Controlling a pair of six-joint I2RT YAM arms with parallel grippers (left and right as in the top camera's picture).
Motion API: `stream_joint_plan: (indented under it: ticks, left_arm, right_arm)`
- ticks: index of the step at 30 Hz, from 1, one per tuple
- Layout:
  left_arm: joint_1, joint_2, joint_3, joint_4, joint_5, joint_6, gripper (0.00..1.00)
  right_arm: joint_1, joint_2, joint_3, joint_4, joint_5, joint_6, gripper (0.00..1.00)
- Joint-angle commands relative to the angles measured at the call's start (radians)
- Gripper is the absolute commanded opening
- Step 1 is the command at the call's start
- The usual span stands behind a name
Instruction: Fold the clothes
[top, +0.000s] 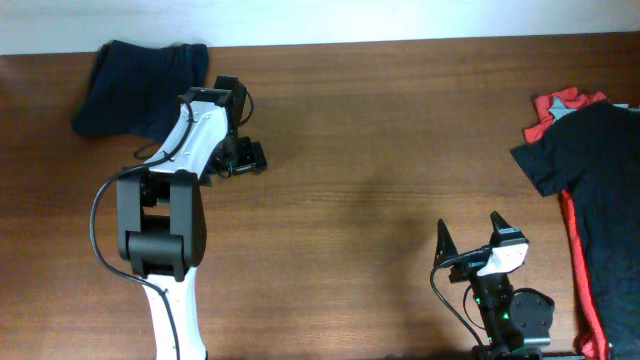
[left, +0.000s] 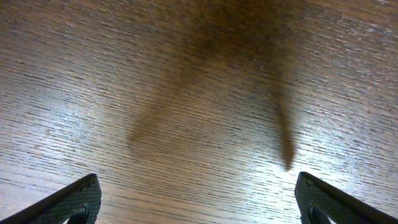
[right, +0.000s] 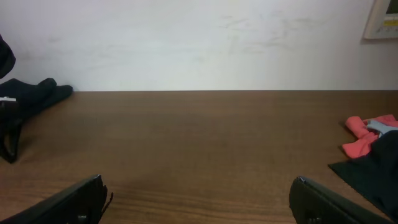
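Reaching forward from its base at the near left, the white-and-black left arm rises to a bent elbow, runs its forearm toward the far edge, then folds back so that the left gripper (top: 238, 157) points down at the brown wooden tabletop (top: 380, 150). Its wrist view shows only bare wood grain and soft shadow, with the two dark fingers (left: 74, 199) spread to the lower corners of the frame – wide open, nothing between them.

The pair of dark navy-blue fabric shorts (top: 140, 90) lies in a bunched heap at the far left corner of the tabletop, close to the rear edge. The left arm's upper link passes just beside the heap's right side; from overhead I cannot tell whether the two touch. The left gripper itself is off the fabric, to the right and nearer the middle of the table.

The right arm sits low at the near right edge, folded close over its base, with the right gripper (top: 470, 235) aimed across the table toward the far wall. Its fingers (right: 74, 199) also stand fully apart and hold nothing – the wrist view looks along open wood between them, with the shorts small at the far left.

At the right edge, well apart from the shorts, a black shirt (top: 590, 150) lies spread over a red garment (top: 560, 103), whose edges show along the shirt's far and left sides
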Motion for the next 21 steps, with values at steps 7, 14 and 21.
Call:
stream_joint_plan:
  ticks: [7,14,21]
  left_arm:
    - [0.001,0.007,-0.005,-0.001,-0.007,-0.006,0.99]
    - [-0.038,-0.151,-0.006,-0.001,-0.007,-0.006,0.99]
    - [-0.106,-0.547,-0.006,-0.002,-0.007,-0.006,0.99]
  right_arm:
    - [-0.008,-0.008,-0.005,-0.006,0.005,0.005,0.98]
    - [-0.008,-0.008,-0.005,-0.006,0.005,0.005,0.98]
    - [-0.008,-0.008,-0.005,-0.006,0.005,0.005,0.99]
